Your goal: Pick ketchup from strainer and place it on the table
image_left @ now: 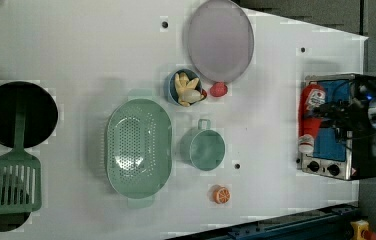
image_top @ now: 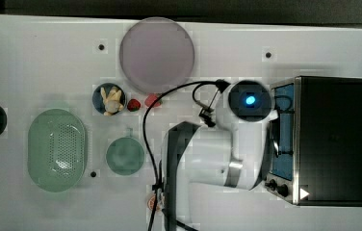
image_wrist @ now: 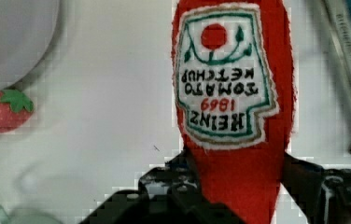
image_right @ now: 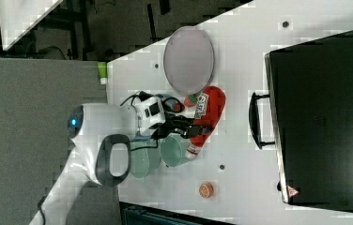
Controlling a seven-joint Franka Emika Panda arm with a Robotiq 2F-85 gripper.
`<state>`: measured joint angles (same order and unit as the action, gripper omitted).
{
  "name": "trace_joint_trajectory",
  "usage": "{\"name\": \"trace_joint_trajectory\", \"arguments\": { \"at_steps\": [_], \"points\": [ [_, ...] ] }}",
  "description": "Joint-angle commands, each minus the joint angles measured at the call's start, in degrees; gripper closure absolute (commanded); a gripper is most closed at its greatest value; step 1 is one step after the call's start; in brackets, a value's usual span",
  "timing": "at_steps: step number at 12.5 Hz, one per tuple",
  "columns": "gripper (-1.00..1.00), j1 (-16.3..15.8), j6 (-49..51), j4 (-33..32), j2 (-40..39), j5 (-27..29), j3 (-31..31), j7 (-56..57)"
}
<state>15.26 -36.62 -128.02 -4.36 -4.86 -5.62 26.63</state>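
Observation:
The ketchup [image_wrist: 232,93], a soft red bottle with a white Heinz label, sits between the fingers of my gripper [image_wrist: 239,179], which is shut on its narrow lower part. In the right view the ketchup [image_right: 211,111] hangs over the white table [image_right: 240,140], between the lilac plate and the teal cup, white cap toward the cup, with the gripper [image_right: 194,129] gripping near the cap end. The left view shows the ketchup [image_left: 310,107] in front of the toaster oven. The pale green strainer [image_top: 57,149] [image_left: 138,147] stands apart from it with nothing inside. I cannot tell whether the bottle touches the table.
A lilac plate [image_top: 156,54], a blue bowl of toy food [image_top: 109,98], strawberries [image_top: 134,104] and a teal cup [image_top: 124,155] stand mid-table. A toaster oven [image_top: 328,139] fills the top view's right. An orange slice [image_left: 221,194], black pan [image_left: 18,112] and green spatula [image_left: 13,187] lie nearby.

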Motion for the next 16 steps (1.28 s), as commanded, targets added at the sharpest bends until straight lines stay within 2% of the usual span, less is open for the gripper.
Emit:
{"name": "trace_joint_trajectory", "arguments": {
  "at_steps": [1,4,5,9,12,16],
  "points": [
    [-0.13,-2.5,-8.1,-5.6,-1.3,0.3,-1.6,2.4],
    [-0.13,-2.6,-15.7,-7.9,-5.8,0.3,-1.8,2.4],
    [-0.19,-2.6,-17.0,-7.8,-7.3,0.3,-1.9,2.4],
    [-0.99,-2.6,-19.1,-7.1,-7.9,0.3,-2.2,2.1],
    [-1.00,-2.6,-13.6,-2.7,-3.4,0.3,-2.7,-1.7],
    [-1.00,-2.6,8.1,10.5,1.3,0.3,-3.5,-16.5]
  ]
}}
